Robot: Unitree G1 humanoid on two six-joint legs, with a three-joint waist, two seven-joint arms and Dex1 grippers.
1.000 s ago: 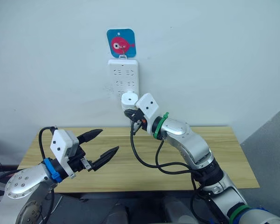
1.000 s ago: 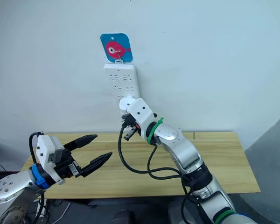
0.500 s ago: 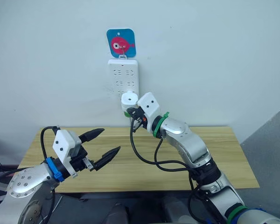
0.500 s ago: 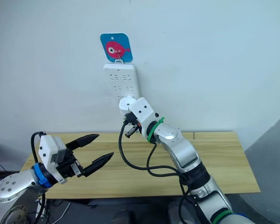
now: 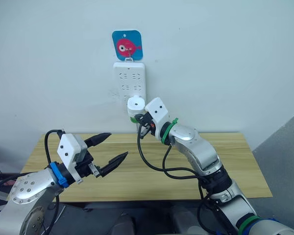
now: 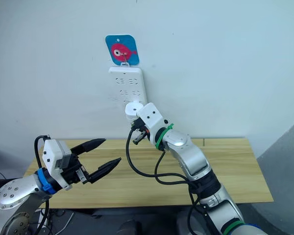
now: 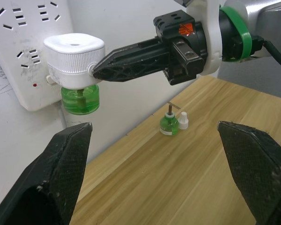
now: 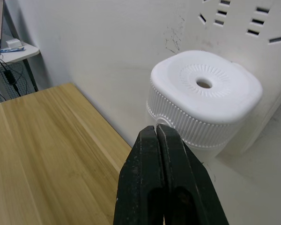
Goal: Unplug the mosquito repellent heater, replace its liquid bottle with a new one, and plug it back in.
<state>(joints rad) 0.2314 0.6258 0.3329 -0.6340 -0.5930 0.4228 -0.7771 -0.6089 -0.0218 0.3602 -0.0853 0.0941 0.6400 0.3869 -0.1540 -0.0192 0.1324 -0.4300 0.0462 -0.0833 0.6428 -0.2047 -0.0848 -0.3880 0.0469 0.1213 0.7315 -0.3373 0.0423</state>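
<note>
The right end effector (image 7: pixel 99 69) has its two black fingers pressed together with nothing between them, the tip touching the ribbed side of the mosquito repellent heater (image 5: pixel 135 105). The heater, a white rounded plastic unit with a vented round top, sits plugged into the white power strip (image 5: pixel 129 82) on the wall at centre frame, a green liquid bottle (image 7: pixel 80 99) under it. The left end effector (image 5: pixel 111 149), lower left, is spread wide and empty. A second small green bottle (image 7: pixel 169 124) and a white cap (image 7: pixel 182 121) stand on the wooden table (image 5: pixel 235 161).
</note>
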